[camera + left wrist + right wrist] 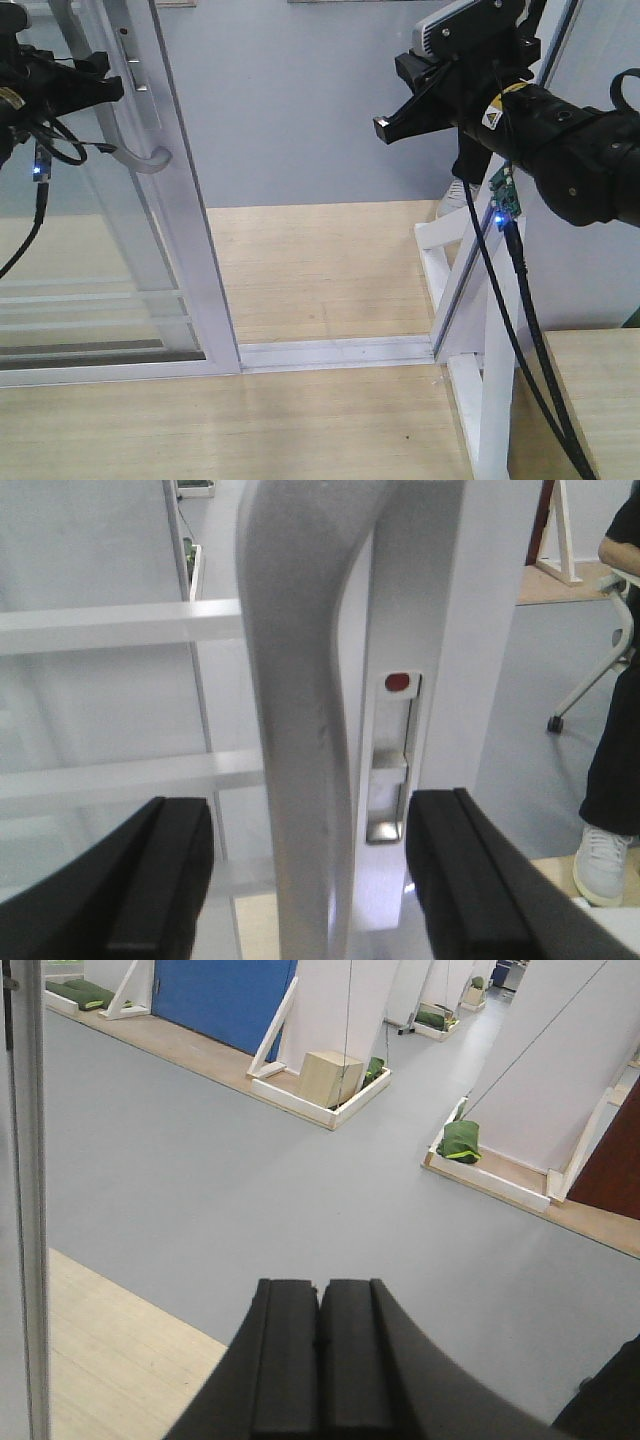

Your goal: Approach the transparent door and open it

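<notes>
Two robot arms face a sliding glass door (195, 260) in a white metal frame. The left hand (312, 830) is spread wide. Its two black fingers (150, 880) sit either side of the door's curved silver-grey handle (295, 710), with a gap on each side, so nothing is gripped yet. Just beyond the handle, towards the hand's right finger, is a lock slot (395, 760) with a red dot. Thin white bars (110, 625) cross the glass past the left finger. The right hand (320, 1350) is held well off to the other side with its fingers pressed together, empty, pointing at grey floor.

The door looks stiff and fairly heavy, and probably runs along the floor track (330, 352) (an open gap already shows beside its frame). The handle's metal looks smooth and may slip, so the hand should close firmly on its straight middle and push sideways along the track. The glass is fragile and the bars are slender, so neither should be pressed.
</notes>
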Robot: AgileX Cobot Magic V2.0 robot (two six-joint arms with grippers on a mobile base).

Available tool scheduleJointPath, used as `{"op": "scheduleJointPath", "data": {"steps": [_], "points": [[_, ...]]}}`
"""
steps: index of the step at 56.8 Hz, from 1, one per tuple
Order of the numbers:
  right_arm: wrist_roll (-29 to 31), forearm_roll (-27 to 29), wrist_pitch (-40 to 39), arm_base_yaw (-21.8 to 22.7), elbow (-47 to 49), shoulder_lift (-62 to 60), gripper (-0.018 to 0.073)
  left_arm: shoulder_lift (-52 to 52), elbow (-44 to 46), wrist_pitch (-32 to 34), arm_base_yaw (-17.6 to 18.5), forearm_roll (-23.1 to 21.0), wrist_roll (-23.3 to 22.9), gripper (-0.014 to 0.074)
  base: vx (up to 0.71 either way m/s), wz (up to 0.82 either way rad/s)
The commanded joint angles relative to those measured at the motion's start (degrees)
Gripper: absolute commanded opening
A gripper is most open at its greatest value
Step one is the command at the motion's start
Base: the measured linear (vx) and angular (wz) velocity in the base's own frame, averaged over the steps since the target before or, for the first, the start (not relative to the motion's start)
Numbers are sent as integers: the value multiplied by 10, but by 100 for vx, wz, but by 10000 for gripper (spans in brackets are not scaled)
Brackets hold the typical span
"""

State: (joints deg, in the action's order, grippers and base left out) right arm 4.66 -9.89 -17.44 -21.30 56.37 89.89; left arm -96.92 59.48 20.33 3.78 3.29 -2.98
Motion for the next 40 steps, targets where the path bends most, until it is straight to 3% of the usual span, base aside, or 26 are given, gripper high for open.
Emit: {"op": "scheduleJointPath", "data": {"steps": [1, 27, 32, 40], "points": [[6, 0, -48, 3, 17, -27, -8, 16, 32, 50, 3, -2, -9, 523, 0, 0], [7, -1, -50, 3, 17, -27, -8, -27, 65, 73, 2, -7, -9, 513, 0, 0], [7, -1, -50, 3, 17, -27, -8, -27, 65, 84, 2, -6, -8, 441, 0, 0], [7, -1, -48, 3, 17, -27, -8, -27, 65, 102, 1, -6, -7, 190, 0, 0]]}}
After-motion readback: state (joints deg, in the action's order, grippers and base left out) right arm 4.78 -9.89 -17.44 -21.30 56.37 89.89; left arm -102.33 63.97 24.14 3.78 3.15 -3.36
